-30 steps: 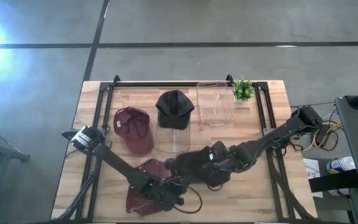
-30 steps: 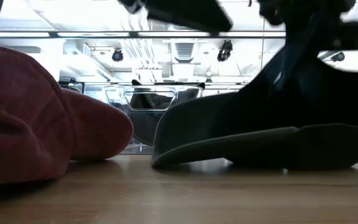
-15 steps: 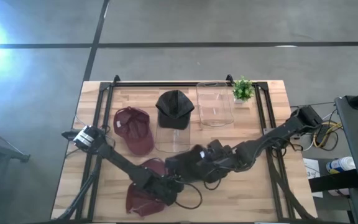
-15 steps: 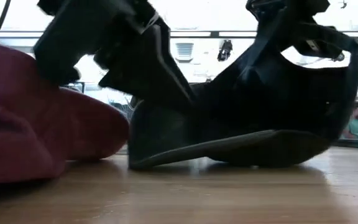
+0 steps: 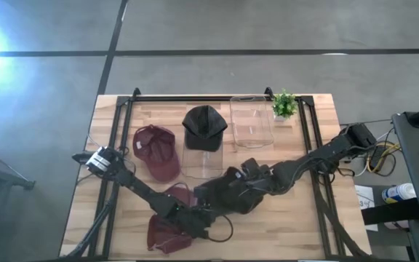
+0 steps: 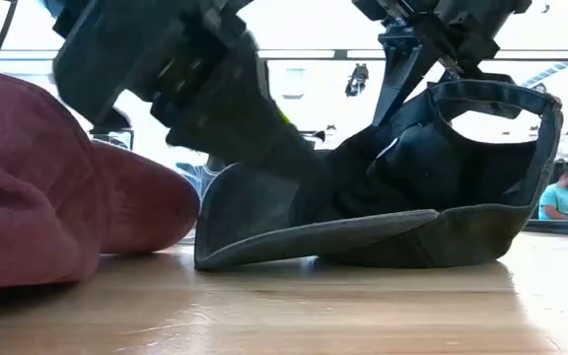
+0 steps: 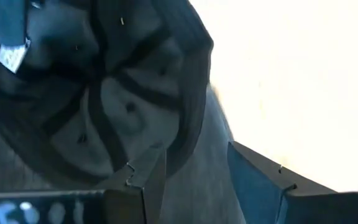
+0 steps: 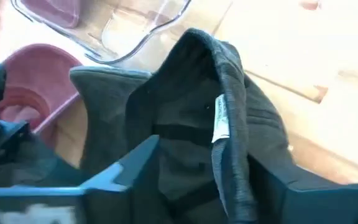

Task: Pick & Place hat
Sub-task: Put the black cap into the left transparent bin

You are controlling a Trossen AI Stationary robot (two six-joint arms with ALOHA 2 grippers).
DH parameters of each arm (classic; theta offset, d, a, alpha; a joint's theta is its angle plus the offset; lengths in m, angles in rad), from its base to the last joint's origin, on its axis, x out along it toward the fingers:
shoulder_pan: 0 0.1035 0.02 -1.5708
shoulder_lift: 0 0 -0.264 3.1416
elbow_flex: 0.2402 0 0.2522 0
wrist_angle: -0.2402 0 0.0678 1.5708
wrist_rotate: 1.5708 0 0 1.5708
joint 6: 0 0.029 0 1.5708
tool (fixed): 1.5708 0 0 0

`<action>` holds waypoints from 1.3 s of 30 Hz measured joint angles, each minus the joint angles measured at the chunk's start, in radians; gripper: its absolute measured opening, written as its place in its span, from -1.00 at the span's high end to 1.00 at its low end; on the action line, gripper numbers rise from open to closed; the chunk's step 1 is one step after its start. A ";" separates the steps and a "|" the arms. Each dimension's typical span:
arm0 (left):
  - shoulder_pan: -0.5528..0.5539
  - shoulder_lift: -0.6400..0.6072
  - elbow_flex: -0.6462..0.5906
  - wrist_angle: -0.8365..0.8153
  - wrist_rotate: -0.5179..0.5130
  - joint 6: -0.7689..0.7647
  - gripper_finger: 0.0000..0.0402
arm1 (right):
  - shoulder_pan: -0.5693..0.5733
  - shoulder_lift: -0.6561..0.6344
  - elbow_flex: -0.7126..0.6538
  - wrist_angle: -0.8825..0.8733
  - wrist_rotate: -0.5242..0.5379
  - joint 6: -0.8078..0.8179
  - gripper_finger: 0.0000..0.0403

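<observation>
Dark hat (image 5: 224,195) at table (image 5: 318,218) front edge, unplaced; right gripper (image 5: 247,191) spread around its rim, left gripper (image 5: 204,215) spread beside its brim.

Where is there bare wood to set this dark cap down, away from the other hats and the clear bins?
Bare patches of the wooden table: the near-right corner, and the strip between the small green potted plant and the right arm. Crowded: the near-left, where the dark grey cap, a maroon cap and both grippers meet, and the far middle with clear plastic bins.
</observation>
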 joint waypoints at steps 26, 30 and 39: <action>0.027 -0.114 0.026 -0.319 0.097 0.030 0.17 | 0.181 -0.069 0.092 -0.583 -0.006 -0.030 -0.38; 0.044 -0.100 0.026 -0.322 0.129 0.034 0.17 | 0.234 -0.129 0.065 -0.646 0.040 0.109 -0.33; 0.094 -0.098 0.026 -0.316 0.212 0.035 0.17 | 0.245 -0.242 -0.203 -0.409 -0.072 0.260 -0.30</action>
